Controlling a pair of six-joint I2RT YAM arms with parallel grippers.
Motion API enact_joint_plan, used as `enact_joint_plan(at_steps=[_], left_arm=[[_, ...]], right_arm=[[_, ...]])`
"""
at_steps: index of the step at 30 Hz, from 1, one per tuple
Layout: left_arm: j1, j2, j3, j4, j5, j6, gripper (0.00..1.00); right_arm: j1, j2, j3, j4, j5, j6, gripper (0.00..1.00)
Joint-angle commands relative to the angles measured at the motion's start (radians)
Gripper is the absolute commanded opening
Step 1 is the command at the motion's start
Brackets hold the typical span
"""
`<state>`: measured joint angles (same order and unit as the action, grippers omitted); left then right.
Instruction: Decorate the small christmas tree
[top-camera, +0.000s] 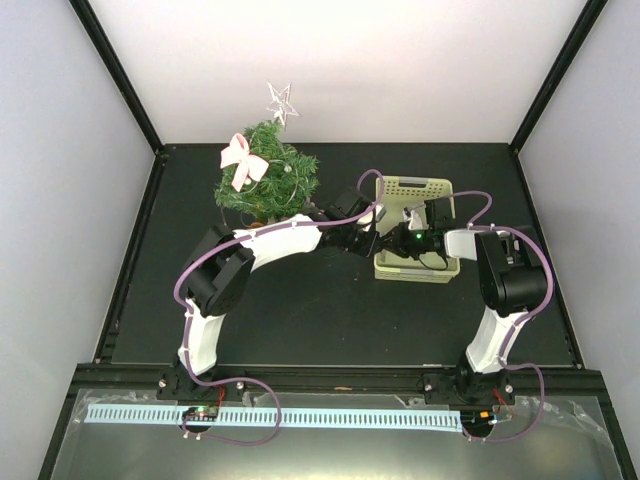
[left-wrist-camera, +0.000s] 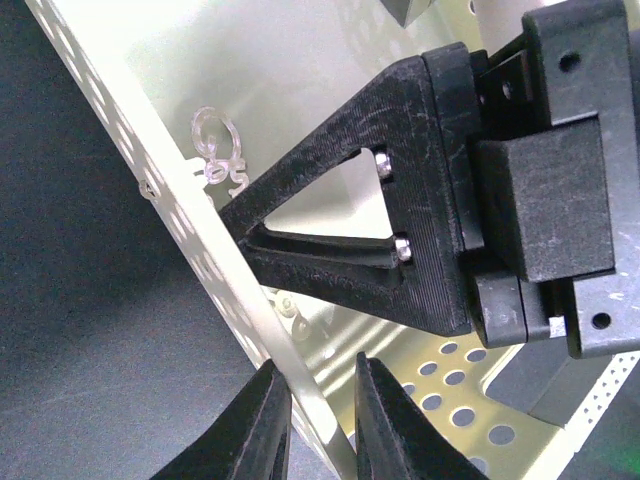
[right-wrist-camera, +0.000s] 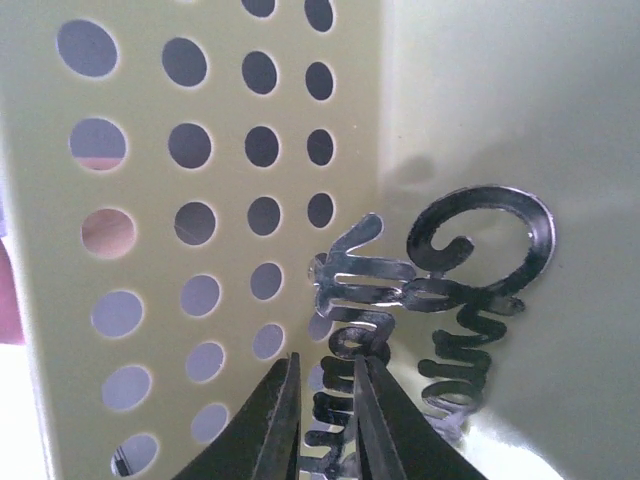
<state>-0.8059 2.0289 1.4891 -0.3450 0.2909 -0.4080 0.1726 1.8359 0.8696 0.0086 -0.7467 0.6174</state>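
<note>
On the table (top-camera: 300, 330), the small christmas tree (top-camera: 268, 180) stands at 11 o'clock and the pale green basket (top-camera: 415, 187) toward 2. The left fingers (left-wrist-camera: 265, 430) are nipped onto the basket's wall, seemingly steadying it. The right fingers (right-wrist-camera: 275, 420), narrowed to a slit, straddle the silver script ornament (right-wrist-camera: 370, 278) at its lower stroke, not yet gripping it. Once it is gripped, lift straight up, slowly, lest it snag the wall. Only the right wrist view shows that; overhead it is hidden.

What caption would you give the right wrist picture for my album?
Right tool straddles a silver script ornament inside the pale green perforated basket.
</note>
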Motion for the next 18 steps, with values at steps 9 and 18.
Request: enact_joint_plan(at_steps=[9,18], left_arm=[[-0.018,-0.029,0.017,0.017,0.019,0.025,0.18],[-0.018,-0.034,0.017,0.015,0.010,0.022,0.18]], right_arm=[[0.010,-0.013,-0.022,0.051,0.007,-0.023,0.01],[0.006,-0.114,0.015,-0.056,0.084,-0.075,0.01]])
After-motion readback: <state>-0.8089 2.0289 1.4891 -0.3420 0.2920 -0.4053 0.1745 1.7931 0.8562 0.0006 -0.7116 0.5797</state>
